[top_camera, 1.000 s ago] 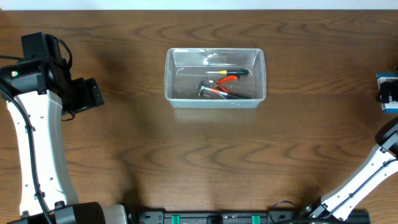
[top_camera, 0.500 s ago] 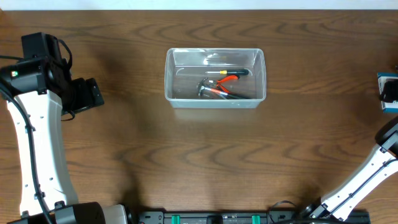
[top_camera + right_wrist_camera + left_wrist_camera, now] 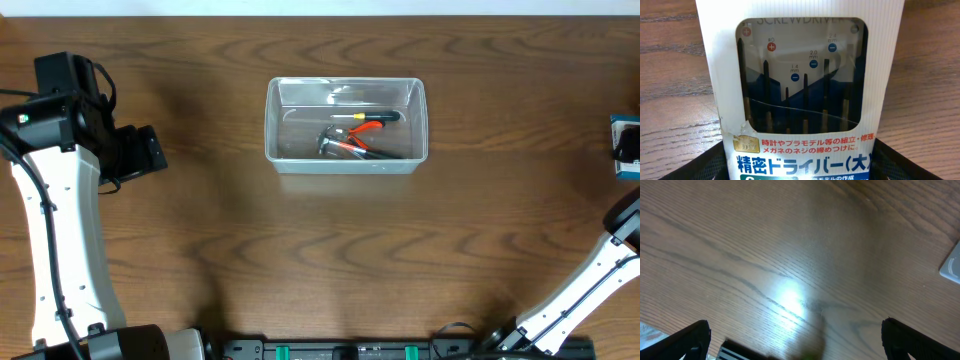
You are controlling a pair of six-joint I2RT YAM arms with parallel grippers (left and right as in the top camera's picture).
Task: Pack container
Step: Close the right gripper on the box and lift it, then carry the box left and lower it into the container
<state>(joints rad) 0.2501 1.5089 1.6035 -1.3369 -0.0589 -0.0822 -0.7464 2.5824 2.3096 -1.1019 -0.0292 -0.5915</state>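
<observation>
The clear plastic container (image 3: pixel 346 81) is sitting toward 12 o'clock on the table (image 3: pixel 320 250), holding orange-handled pliers (image 3: pixel 365 127), while the right gripper (image 3: pixel 800 167) is straddling a boxed precision screwdriver set (image 3: pixel 800 90) at the 3 o'clock edge, seemingly to pack it next. The left gripper (image 3: pixel 795 325), jaws wide apart, is hovering over bare wood at 9 o'clock, leaving the container unobstructed. The box is filling the wrist view and running off the overhead frame, and the right jaws are clamping it.
</observation>
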